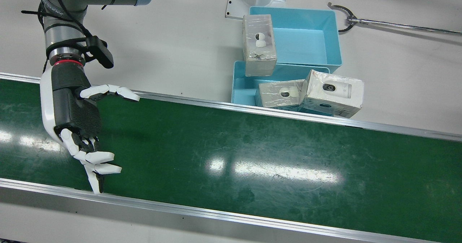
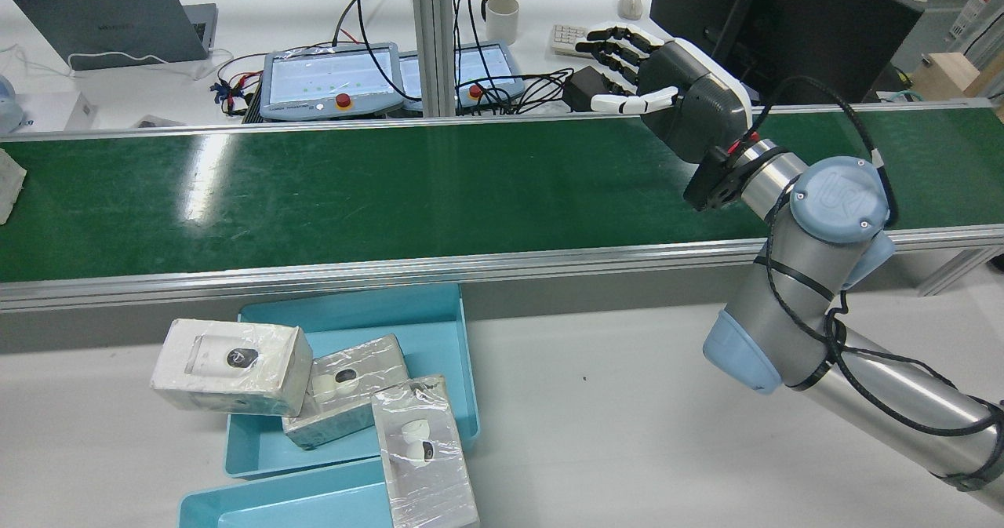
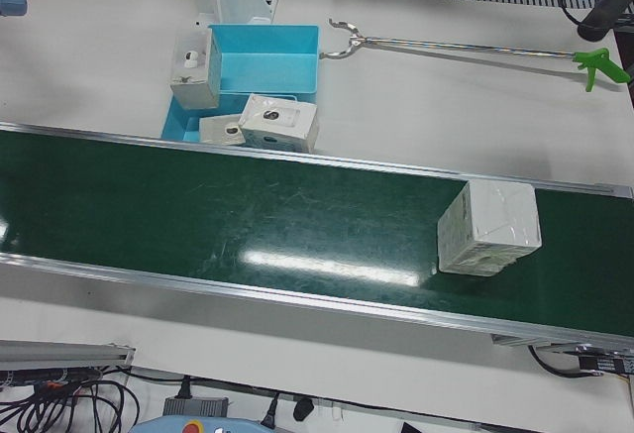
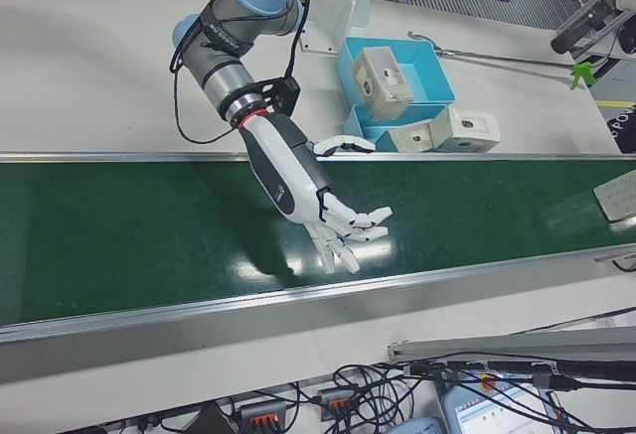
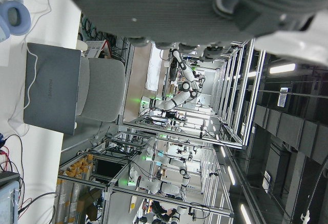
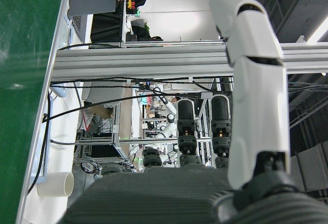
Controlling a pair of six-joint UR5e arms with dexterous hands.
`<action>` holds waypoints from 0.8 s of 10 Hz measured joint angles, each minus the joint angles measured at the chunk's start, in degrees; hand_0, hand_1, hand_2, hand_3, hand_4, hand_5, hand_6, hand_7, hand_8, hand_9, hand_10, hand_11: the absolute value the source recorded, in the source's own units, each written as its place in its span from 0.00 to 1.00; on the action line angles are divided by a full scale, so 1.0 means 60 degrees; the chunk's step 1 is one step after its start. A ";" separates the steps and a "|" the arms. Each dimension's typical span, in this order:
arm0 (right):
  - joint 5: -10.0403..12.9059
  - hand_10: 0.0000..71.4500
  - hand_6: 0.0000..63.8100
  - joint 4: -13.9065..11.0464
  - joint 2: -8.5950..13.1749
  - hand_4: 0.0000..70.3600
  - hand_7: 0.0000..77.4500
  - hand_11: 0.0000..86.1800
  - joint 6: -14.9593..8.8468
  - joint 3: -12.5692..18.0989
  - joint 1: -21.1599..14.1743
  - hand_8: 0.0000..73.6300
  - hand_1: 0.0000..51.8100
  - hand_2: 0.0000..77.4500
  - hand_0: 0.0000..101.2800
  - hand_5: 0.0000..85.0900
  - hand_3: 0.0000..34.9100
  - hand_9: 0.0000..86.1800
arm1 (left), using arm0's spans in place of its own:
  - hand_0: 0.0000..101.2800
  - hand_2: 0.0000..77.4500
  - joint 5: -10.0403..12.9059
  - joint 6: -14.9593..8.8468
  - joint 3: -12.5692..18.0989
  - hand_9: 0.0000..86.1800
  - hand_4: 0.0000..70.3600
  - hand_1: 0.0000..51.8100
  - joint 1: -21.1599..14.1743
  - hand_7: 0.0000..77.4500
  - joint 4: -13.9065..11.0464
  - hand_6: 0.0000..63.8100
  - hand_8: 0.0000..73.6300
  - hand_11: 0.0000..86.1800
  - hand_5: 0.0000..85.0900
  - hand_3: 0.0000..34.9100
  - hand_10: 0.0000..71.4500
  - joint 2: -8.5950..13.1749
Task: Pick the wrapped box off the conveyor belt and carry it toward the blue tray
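White tabletop (image 1: 180,37) flanks your green conveyor belt (image 1: 252,152), seen from the operators' side. Nearest you, your right hand (image 1: 77,124) hangs over one end of the belt with fingers spread and nothing in it. Well apart, far down the belt toward the left arm's half, sits the wrapped box (image 3: 489,227): pale, squarish, clear film creased and shiny across its faces. Beyond the belt's far rail, the blue tray (image 1: 306,37) and a second one beside it already carry three similar boxes. Your left hand shows only as a blur in its own camera; it is open and empty. Risk, as a judgement: slick film may slip through a late, loose grasp if the box arrives skewed
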 joint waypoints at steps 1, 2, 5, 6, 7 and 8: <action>0.0031 0.00 0.09 -0.0056 0.0010 0.21 0.34 0.02 0.0007 0.0058 0.0012 0.02 0.34 0.30 0.49 0.39 0.50 0.09 | 0.00 0.01 0.0000 0.0000 0.0000 0.00 0.00 0.00 0.0000 0.00 0.0000 0.00 0.00 0.00 0.01 0.00 0.01 0.0000; 0.0048 0.00 0.09 -0.0090 0.0022 0.15 0.34 0.02 0.0007 0.0097 0.0022 0.00 0.34 0.30 0.49 0.39 0.48 0.08 | 0.00 0.01 0.0000 0.0001 0.0000 0.00 0.00 0.00 0.0000 0.01 0.0000 0.00 0.00 0.00 0.01 0.00 0.01 0.0000; 0.0132 0.00 0.09 -0.0251 0.0064 0.22 0.34 0.02 -0.0026 0.0080 -0.0114 0.00 0.34 0.30 0.49 0.39 0.48 0.09 | 0.00 0.01 0.0000 0.0000 0.0000 0.00 0.00 0.00 0.0000 0.01 0.0000 0.00 0.00 0.00 0.01 0.00 0.00 0.0000; 0.0204 0.00 0.10 -0.0276 0.0069 0.22 0.35 0.02 -0.0029 0.0072 -0.0192 0.00 0.34 0.30 0.49 0.39 0.55 0.09 | 0.00 0.01 0.0000 0.0000 0.0000 0.00 0.00 0.00 0.0000 0.01 0.0000 0.00 0.00 0.00 0.01 0.00 0.00 0.0000; 0.0256 0.00 0.10 -0.0299 0.0071 0.22 0.35 0.02 -0.0022 0.0146 -0.0231 0.02 0.34 0.32 0.49 0.39 0.52 0.09 | 0.00 0.01 0.0000 0.0000 0.0000 0.00 0.00 0.00 0.0000 0.00 0.0000 0.00 0.00 0.00 0.01 0.00 0.00 0.0000; 0.0278 0.00 0.10 -0.0375 0.0072 0.20 0.35 0.02 -0.0017 0.0297 -0.0249 0.02 0.40 0.35 0.49 0.39 0.52 0.09 | 0.00 0.01 0.0000 0.0000 0.0000 0.00 0.00 0.00 0.0000 0.00 0.0000 0.00 0.00 0.00 0.01 0.00 0.00 0.0000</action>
